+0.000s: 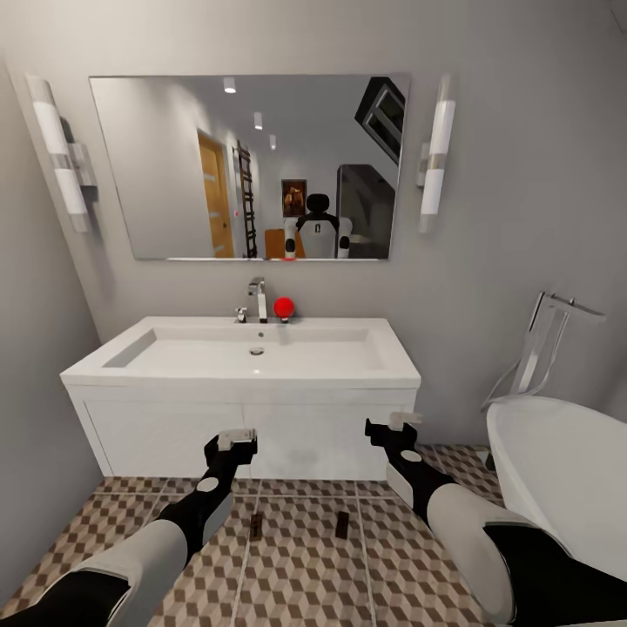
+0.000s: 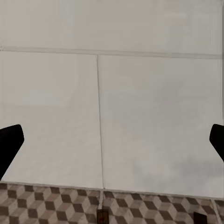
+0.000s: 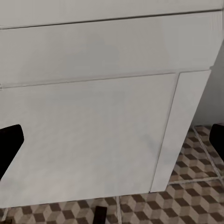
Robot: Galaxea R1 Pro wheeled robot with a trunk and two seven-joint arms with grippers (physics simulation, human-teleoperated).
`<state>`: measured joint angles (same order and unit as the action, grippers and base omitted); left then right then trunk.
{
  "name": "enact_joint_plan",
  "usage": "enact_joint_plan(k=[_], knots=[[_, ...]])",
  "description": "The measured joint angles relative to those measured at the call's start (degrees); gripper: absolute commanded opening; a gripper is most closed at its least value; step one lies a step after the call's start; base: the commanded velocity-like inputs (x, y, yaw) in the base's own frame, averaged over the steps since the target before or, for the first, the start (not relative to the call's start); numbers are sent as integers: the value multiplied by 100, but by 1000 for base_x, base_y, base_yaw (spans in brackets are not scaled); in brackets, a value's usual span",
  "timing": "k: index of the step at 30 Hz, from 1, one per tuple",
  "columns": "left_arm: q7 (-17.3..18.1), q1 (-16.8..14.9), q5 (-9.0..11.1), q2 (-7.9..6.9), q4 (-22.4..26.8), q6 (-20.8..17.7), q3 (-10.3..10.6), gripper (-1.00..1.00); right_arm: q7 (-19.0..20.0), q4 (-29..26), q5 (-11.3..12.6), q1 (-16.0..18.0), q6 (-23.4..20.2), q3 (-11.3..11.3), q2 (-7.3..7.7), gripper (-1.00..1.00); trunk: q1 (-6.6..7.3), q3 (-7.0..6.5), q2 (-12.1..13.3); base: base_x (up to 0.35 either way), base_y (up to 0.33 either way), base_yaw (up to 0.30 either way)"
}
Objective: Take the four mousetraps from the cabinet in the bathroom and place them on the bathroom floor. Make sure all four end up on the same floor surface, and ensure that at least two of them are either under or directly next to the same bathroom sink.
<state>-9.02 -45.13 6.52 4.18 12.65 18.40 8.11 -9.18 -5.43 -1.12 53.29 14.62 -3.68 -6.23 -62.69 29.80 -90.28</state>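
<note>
Two mousetraps [image 1: 257,524] [image 1: 342,523] at the floor's 6 o'clock are too small for detail; the bathtub [image 1: 557,470] is cropped at 3 o'clock.

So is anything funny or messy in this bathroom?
Two mousetraps lie on the patterned floor in front of the sink, an odd place for them. A red ball sits by the tap. Nothing looks spilled or broken.

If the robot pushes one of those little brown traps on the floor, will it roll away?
Probably not. Each mousetrap looks like a flat little slab lying on the tiled floor, so it would likely slide, not roll. It seems small and probably light; lying so low, it could be tricky to pinch.
</note>
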Motion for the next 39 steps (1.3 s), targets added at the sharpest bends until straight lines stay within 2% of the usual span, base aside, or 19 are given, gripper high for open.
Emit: enact_joint_plan(k=[11, 39], knots=[[1, 0, 0, -1, 6, -2, 0, 100, 0, 0, 0, -2, 0, 0, -2, 100, 242, -198, 441, 0, 0, 0], [29, 0, 15, 0, -93, 3, -1, 100, 0, 14, -4, -14, -11, -1, -6, 100, 242, -198, 443, 0, 0, 0]])
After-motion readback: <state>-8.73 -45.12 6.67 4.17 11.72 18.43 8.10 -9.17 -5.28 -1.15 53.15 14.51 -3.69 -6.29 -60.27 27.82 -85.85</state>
